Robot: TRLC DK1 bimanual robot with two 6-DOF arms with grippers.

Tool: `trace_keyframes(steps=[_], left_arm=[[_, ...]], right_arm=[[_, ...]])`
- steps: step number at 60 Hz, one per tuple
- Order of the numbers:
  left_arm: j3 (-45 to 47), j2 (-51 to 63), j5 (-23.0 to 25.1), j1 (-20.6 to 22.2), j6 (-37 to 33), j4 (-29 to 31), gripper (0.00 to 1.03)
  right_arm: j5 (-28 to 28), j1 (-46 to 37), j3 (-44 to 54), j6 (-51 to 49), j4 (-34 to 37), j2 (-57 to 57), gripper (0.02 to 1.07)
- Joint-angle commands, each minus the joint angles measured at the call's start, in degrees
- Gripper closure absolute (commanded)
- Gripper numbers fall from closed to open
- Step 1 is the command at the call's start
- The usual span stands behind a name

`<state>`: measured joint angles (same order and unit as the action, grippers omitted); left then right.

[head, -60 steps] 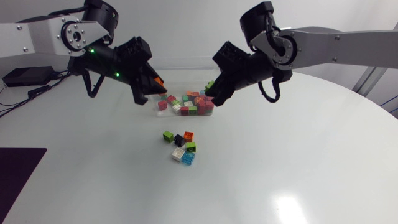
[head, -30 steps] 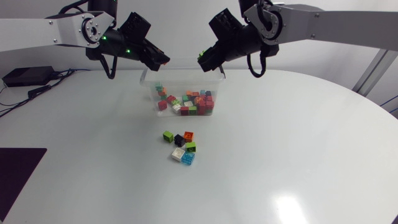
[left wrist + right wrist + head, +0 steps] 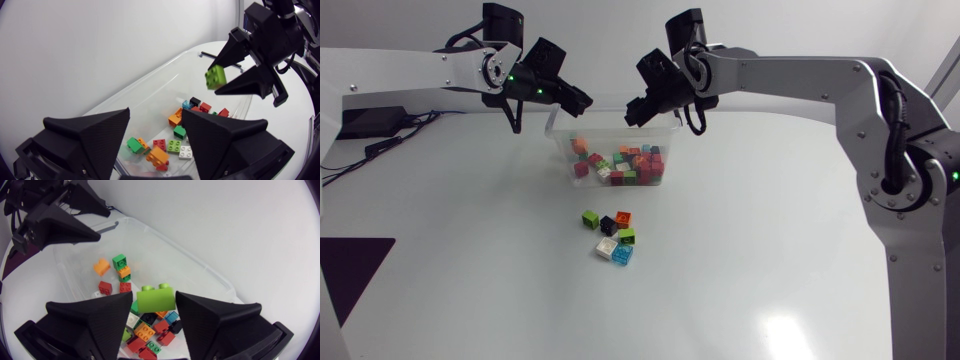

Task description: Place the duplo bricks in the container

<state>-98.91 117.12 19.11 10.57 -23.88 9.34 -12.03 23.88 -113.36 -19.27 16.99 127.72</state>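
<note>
**Green Brick Let Go Over the Box**

On the far side of the smooth, shiny white table [image 3: 770,250]: a see-through plastic box [image 3: 558,140] with thin walls and round corners. Inside it, a heap of small blocky bricks [image 3: 620,165] in red, green, orange, white and blue. Hard plastic, with round bumps on top. Jumbled every which way, some flat, some tipped over.

Right claw [image 3: 630,114]: two broad wedge fingers, black and dull, not shiny. Hangs over the back rim of the box. Lets go of a lime green brick [image 3: 156,300], right at the finger tips. Two round bumps on top of that brick. Sits a little tilted, up in the air above the heap.

Left claw [image 3: 578,101]: same black wedge shape, spread wide open. Grips nothing at all. Hangs over the other back corner of the box. Points toward the right claw, near it but not touching.

Nearer on the table, well apart from the box: a little bunch of six loose bricks [image 3: 613,237]. Green, black, orange, another green, white and light blue. Huddled close, most of them touching. Not yet in the box.
</note>
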Motion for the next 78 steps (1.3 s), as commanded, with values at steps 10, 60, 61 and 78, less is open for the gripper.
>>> trace_keyframes(steps=[10, 60, 61, 78], left_arm=[[10.58, -13.32, -0.31, -1.6, 1.29, -1.61, 0.09], [37.83, -14.82, -5.58, 7.71, -15.67, 3.93, 0.1], [37.65, -14.11, -6.19, 8.33, -15.41, 4.28, 0.1], [33.17, -6.82, -10.68, 10.09, -7.76, 3.75, 0.18]], right_arm=[[0.17, -0.41, 8.95, -1.65, -1.09, -8.98, 0.11], [-2.12, 4.86, 51.93, -11.41, -2.58, -35.17, 0.11], [-2.12, 5.04, 52.19, -11.49, -2.67, -34.91, 0.11], [-1.94, 6.27, 52.45, -11.76, -3.19, -30.69, 0.11]])
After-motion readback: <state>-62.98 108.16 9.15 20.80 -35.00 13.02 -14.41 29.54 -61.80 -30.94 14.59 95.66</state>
